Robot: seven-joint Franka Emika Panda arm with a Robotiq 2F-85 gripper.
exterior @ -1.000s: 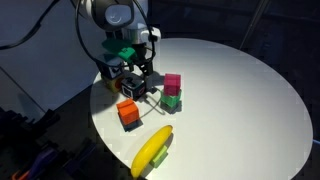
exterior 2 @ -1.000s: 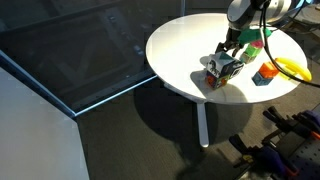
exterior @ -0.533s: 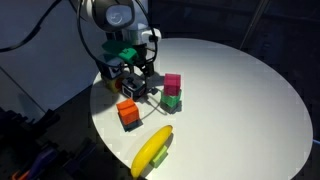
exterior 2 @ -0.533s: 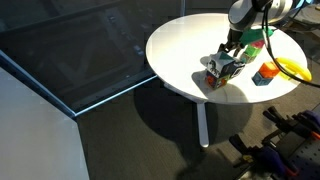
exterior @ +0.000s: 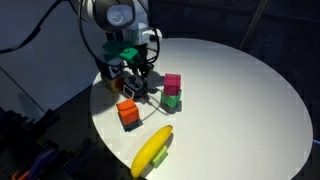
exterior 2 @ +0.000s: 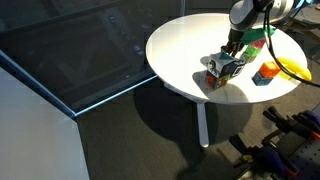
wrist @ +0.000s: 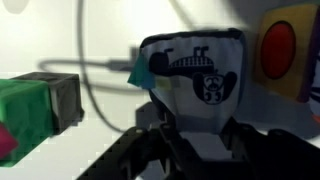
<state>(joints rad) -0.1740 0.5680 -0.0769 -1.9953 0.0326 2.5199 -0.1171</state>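
On the table (exterior: 235,95), the gripper (exterior: 136,80) hangs over a cube (exterior: 134,90) near the rim. In an exterior view, a two-block stack (exterior: 172,92) stands just right of it. A block (exterior: 127,113) lies in front, the banana (exterior: 152,150) nearer still, at the edge.

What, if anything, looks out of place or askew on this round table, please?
Nothing is spilled or broken. Only the banana stands out: it lies close to the table's rim, seemingly propped on a small green piece.

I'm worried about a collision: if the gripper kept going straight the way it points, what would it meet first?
Most likely the white object with black print, right in front of the gripper; beyond it, the round white table. Exact depth is unclear.
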